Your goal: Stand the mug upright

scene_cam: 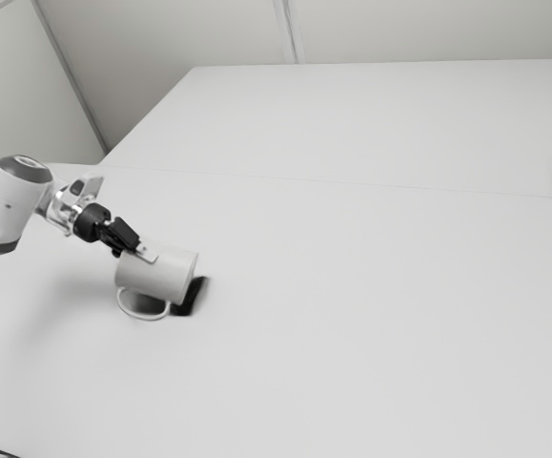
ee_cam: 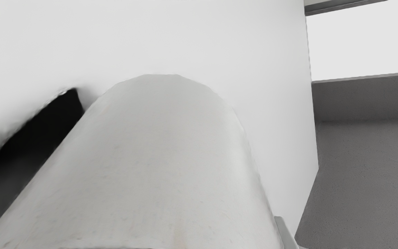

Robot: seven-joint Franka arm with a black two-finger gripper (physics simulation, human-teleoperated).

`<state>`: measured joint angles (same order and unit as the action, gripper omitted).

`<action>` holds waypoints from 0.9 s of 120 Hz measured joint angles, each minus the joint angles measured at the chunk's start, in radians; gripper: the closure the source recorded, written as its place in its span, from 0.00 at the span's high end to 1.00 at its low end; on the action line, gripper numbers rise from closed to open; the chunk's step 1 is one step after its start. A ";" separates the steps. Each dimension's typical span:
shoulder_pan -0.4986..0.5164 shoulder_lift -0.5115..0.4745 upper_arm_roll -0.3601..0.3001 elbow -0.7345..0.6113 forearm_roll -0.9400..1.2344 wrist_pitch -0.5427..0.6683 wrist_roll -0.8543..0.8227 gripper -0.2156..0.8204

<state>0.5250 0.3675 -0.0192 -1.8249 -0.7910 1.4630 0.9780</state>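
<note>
One end effector (scene_cam: pixel 143 252) at one tipped mug (scene_cam: pixel 165 276), one handle (scene_cam: pixel 143 318).

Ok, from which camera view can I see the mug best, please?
The exterior view: it shows the mug tipped on its side, its body and handle together. The wrist view gives a close look at its curved wall.

The mug (scene_cam: pixel 166 275) is on its side at the table (scene_cam: pixel 352 363), toward the exterior view's left; whether it touches the tabletop I cannot tell. Its handle (scene_cam: pixel 144 318) is on the side nearer that camera. Just beside the mug, at its end toward the exterior view's right, is a patch (scene_cam: pixel 189 302), thing or shadow unclear. Behind the table stands a wall (scene_cam: pixel 428 29).
</note>
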 joint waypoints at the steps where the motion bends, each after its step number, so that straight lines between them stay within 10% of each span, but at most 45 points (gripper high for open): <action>1: -0.003 -0.004 0.000 0.000 0.003 0.001 0.000 0.06; 108: -0.482 -0.420 0.011 -0.407 0.734 0.719 -0.162 0.05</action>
<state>0.0429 -0.0526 -0.0078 -2.2316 -0.0570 2.1818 0.8160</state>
